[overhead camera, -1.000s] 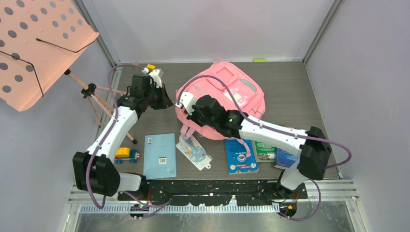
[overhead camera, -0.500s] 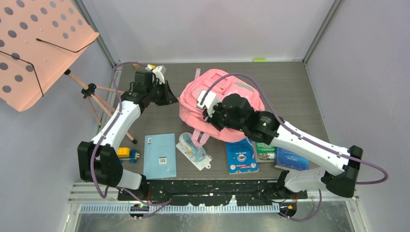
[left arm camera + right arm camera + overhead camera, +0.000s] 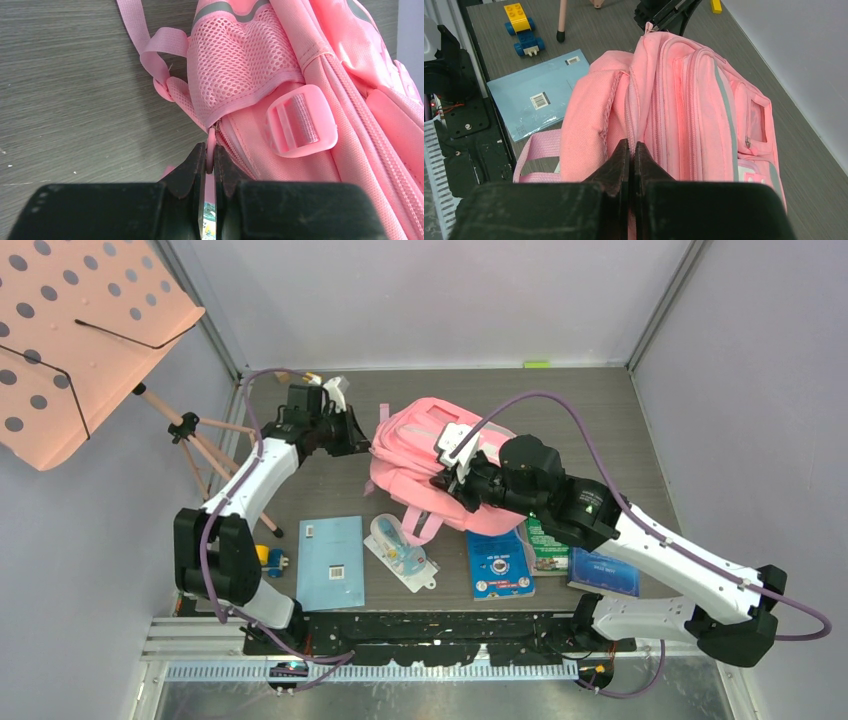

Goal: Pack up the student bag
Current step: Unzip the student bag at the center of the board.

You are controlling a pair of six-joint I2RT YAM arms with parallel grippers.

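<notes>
The student bag (image 3: pixel 415 455), a pink backpack, stands on its side in the middle of the table with its straps trailing toward the near edge. At the bag's left end my left gripper (image 3: pixel 366 446) is shut on the pink zipper pull (image 3: pixel 211 142), just below the mesh side pocket (image 3: pixel 235 65). My right gripper (image 3: pixel 447 480) is shut on a fold of bag (image 3: pixel 694 110) fabric along the zipper seam at the near top edge. In the right wrist view the left gripper (image 3: pixel 659 20) shows at the bag's far end.
Near the front edge lie a light blue book (image 3: pixel 331 562), a clear blister pack (image 3: pixel 400 552), a blue book (image 3: pixel 498 565), a green book (image 3: pixel 547 552) and another blue book (image 3: pixel 603 572). A toy car (image 3: pixel 272 559) sits front left. The music stand (image 3: pixel 80 330) fills the left corner.
The bag has turned from lying flat to standing on its side and looks narrower. My right gripper rose and moved right with the fabric. My left gripper shifted right.
</notes>
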